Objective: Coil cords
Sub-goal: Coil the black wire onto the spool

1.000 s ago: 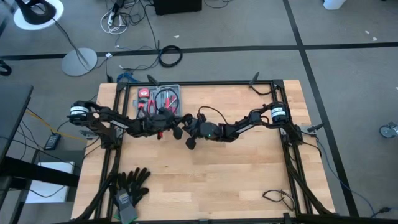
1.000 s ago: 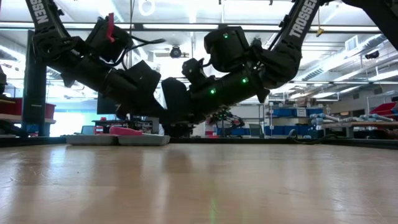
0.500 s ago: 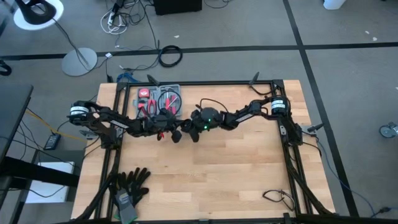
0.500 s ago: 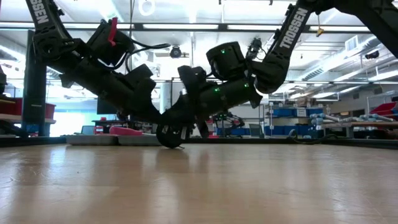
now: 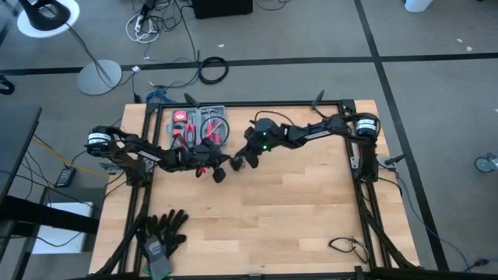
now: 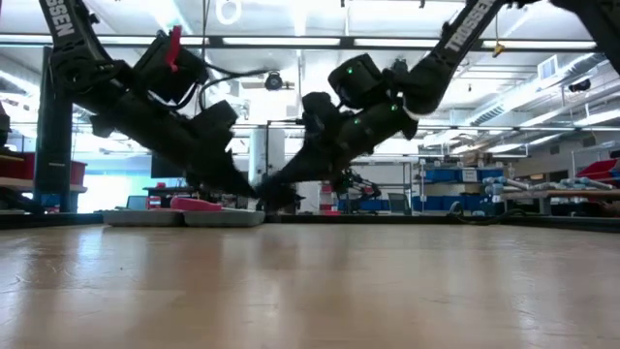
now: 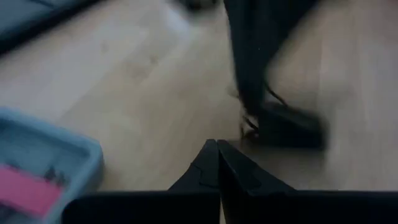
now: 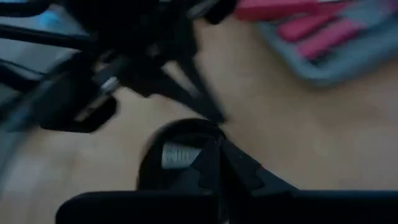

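Both hands meet low over the rear middle of the tabletop (image 5: 296, 218), just in front of the tool tray (image 5: 200, 124): the left hand (image 5: 219, 174) and the right hand (image 5: 237, 163) each have their fingers pressed together, with a thin wire clamped in the right hand. The cords' round black puck (image 8: 177, 155) hangs in the air from the right hand, with only a short wire visible nearby. No finished coil is visible, so the coiling appears largely still to do.

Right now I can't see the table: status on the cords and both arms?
Left end effector shut. Right end effector shut, close beside it. Black puck hanging from the right end effector. Tool tray just behind them.
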